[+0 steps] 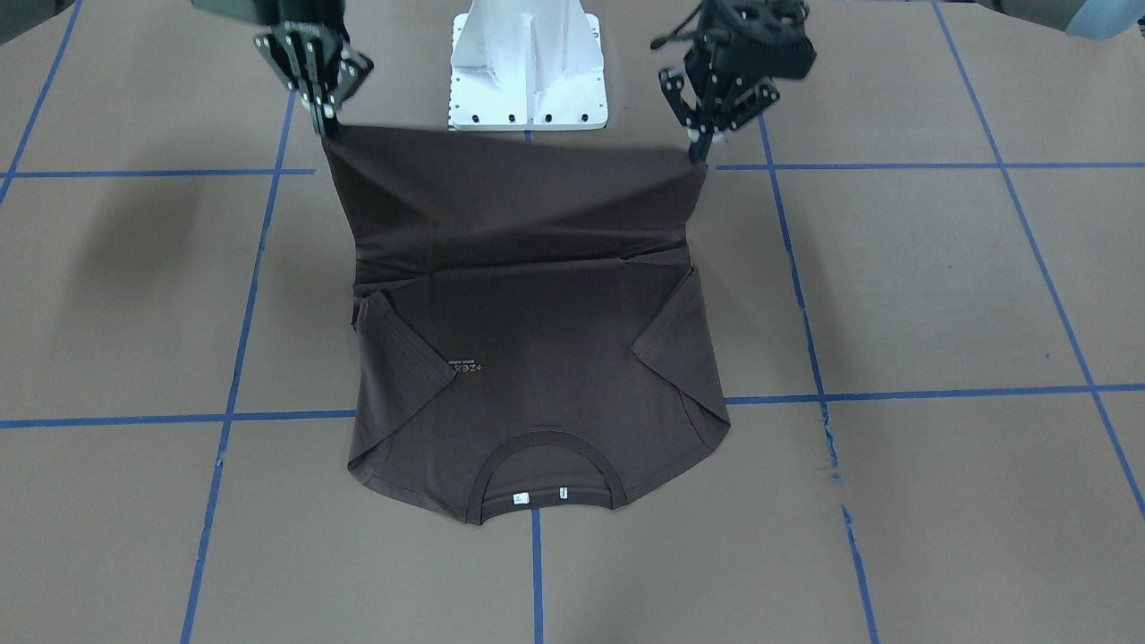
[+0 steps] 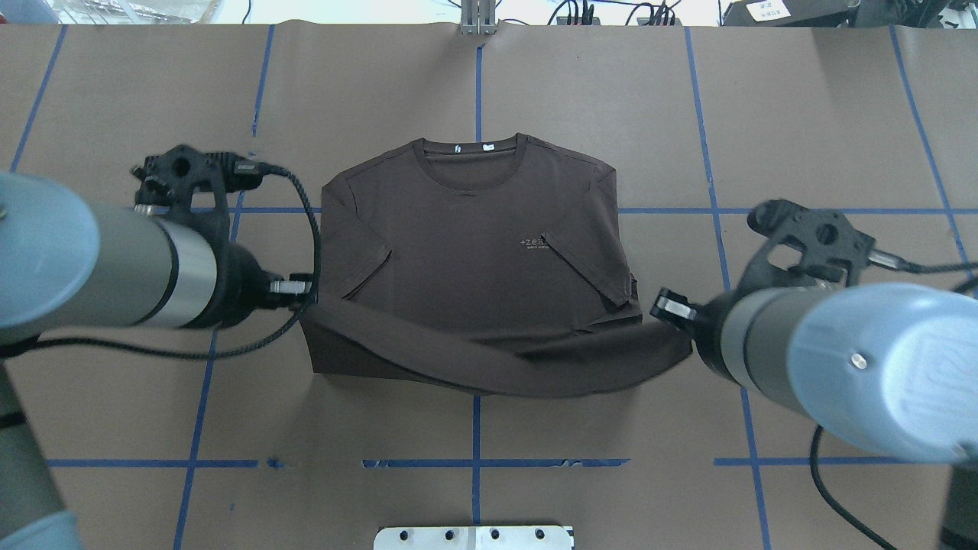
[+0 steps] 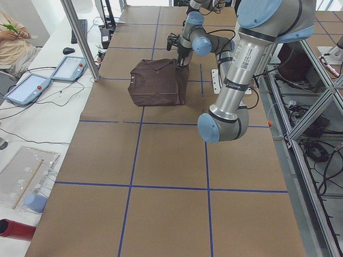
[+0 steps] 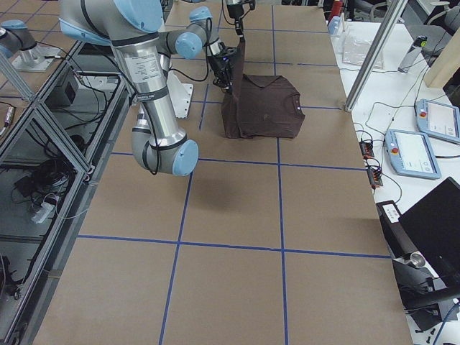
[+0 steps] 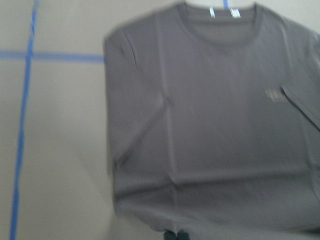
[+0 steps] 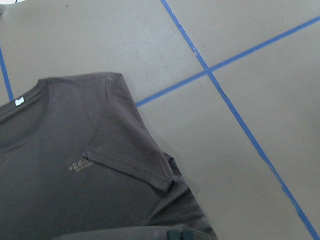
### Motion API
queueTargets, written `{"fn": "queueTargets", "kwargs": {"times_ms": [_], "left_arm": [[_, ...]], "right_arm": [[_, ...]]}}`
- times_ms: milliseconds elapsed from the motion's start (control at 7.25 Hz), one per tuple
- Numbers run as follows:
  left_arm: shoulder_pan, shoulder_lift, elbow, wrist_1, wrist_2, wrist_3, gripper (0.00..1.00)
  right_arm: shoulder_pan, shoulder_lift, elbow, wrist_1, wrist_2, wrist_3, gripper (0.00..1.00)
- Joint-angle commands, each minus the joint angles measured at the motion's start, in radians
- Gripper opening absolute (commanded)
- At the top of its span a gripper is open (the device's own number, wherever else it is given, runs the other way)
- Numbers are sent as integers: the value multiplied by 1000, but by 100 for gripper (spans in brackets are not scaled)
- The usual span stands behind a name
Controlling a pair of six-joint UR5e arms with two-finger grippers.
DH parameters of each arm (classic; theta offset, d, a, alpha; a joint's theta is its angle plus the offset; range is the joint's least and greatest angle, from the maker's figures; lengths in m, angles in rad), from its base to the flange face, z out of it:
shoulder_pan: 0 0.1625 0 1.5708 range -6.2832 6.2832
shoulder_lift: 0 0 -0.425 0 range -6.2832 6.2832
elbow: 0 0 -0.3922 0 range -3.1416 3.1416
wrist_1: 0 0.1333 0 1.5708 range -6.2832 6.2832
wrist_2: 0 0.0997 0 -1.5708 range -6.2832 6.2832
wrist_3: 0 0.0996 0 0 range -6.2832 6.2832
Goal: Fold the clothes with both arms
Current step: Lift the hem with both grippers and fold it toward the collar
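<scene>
The dark brown-grey T-shirt [image 1: 537,340] lies face up on the brown table with its sleeves folded in and its collar [image 1: 547,447] away from the robot. Its hem edge is lifted off the table and stretched between both grippers. My left gripper [image 1: 700,152] is shut on one hem corner, and it also shows in the overhead view [image 2: 307,294]. My right gripper [image 1: 326,127] is shut on the other hem corner, and it also shows in the overhead view [image 2: 655,307]. The shirt fills the middle and right of the left wrist view [image 5: 210,130] and the lower left of the right wrist view [image 6: 60,165].
The white base pedestal [image 1: 528,67] stands just behind the lifted hem. Blue tape lines [image 2: 477,84] grid the table. A metal post [image 3: 80,37] and teach pendants [image 3: 32,88] stand past the table's far edge.
</scene>
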Motion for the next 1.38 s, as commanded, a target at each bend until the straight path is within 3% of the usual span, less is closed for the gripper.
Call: {"fn": "queueTargets", "kwargs": {"times_ms": [0, 276, 552, 828, 1242], "left_arm": [[-82, -15, 239, -210, 3, 59, 0], [-115, -58, 426, -336, 7, 95, 0], [-123, -111, 601, -454, 12, 99, 0], [-123, -147, 744, -554, 13, 126, 0], [-123, -147, 772, -568, 13, 154, 0]], "right_arm": [[136, 35, -323, 297, 22, -84, 0], [196, 127, -575, 457, 26, -116, 0], [220, 170, -738, 571, 45, -132, 0], [222, 170, -795, 614, 45, -135, 0], [222, 170, -829, 616, 48, -135, 0]]}}
